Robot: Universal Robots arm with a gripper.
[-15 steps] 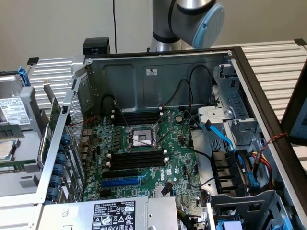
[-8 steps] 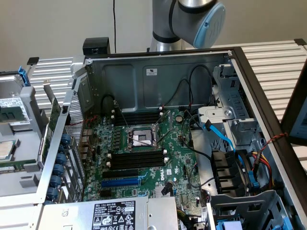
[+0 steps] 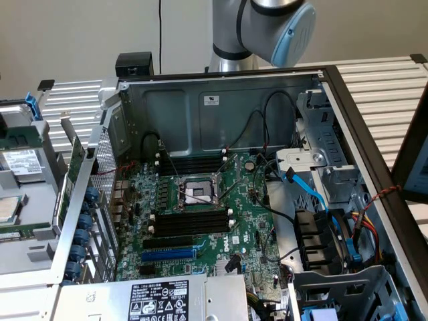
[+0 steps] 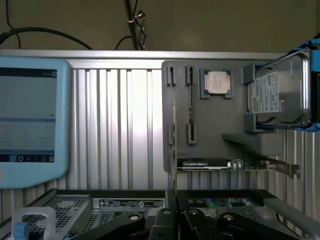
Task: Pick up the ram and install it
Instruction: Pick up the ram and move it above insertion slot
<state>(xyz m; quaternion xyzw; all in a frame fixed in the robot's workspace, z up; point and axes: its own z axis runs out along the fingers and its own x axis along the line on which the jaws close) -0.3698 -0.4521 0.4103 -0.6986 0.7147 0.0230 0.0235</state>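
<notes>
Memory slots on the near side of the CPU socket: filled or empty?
Empty. In the exterior view the black memory slots lie bare between their white end latches, with nothing seated in them.

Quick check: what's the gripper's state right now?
Gripper: closed, holding the ram, seen edge-on in the wrist view.

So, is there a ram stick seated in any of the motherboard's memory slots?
No, the long black memory slots on both sides of the CPU socket stand empty in the exterior view.
</notes>
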